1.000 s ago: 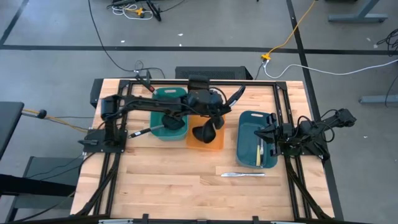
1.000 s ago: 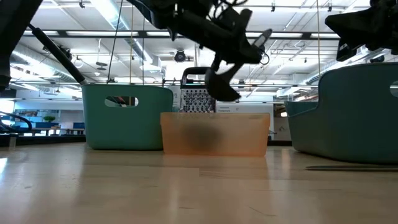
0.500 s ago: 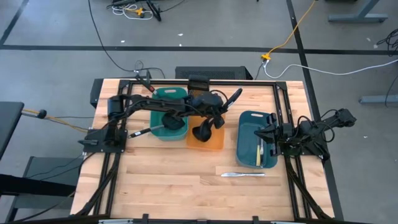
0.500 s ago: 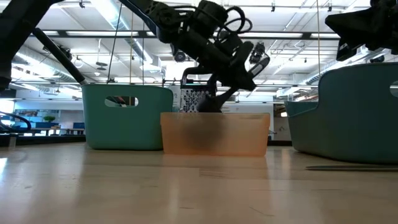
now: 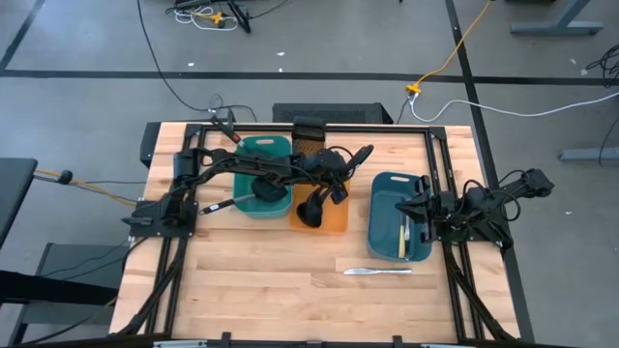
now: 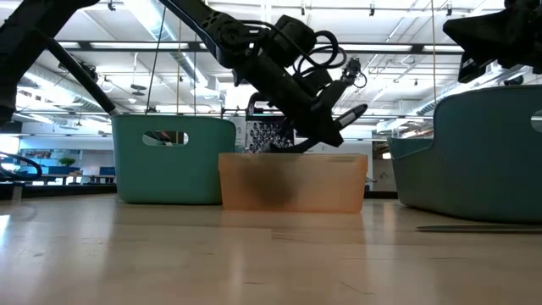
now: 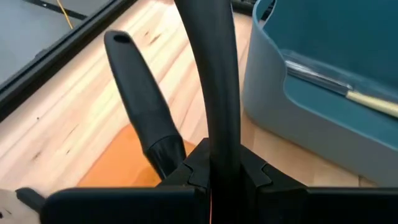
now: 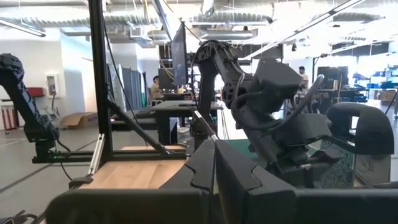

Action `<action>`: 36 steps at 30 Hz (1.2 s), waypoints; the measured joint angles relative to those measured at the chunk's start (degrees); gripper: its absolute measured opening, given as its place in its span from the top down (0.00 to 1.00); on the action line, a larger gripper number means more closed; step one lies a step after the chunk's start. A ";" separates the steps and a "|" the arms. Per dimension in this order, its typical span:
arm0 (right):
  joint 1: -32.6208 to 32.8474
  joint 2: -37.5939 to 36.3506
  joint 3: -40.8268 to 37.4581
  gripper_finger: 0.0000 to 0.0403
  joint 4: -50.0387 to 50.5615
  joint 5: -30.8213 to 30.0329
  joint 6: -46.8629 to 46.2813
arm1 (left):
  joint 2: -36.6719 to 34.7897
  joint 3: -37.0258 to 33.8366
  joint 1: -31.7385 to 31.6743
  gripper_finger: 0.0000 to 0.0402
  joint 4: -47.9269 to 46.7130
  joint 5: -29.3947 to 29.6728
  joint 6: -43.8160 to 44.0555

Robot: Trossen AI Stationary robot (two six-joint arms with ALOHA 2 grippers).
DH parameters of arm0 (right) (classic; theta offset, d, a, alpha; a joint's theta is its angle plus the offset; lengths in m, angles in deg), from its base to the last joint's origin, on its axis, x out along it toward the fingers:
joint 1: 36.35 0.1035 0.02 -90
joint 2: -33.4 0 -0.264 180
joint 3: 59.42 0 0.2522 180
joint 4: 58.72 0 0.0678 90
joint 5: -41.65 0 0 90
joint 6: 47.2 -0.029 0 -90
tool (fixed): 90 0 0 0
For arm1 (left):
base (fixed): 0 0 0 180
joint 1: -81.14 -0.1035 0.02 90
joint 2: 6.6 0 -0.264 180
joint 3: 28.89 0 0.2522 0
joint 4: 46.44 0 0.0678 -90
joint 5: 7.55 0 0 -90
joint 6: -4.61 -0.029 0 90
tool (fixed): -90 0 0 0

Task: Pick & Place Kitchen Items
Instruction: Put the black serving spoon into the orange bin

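while clamped on a ladle [image 5: 311, 210] over the orange tray [image 5: 334, 221], the left gripper [image 5: 329, 180] descends.

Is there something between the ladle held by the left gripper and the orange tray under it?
Yes, another black ladle. The left gripper is shut on the ladle, whose bowl already hangs over the orange tray. The other ladle's handle lies there, to one side.

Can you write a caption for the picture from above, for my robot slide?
Left gripper lowers an all-black ladle into the orange rectangular tray.
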 joint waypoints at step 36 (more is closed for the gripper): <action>0.00 0.00 0.00 0.94 -0.07 -0.02 0.11 | 0.98 0.03 -0.55 0.82 -5.25 -5.01 4.36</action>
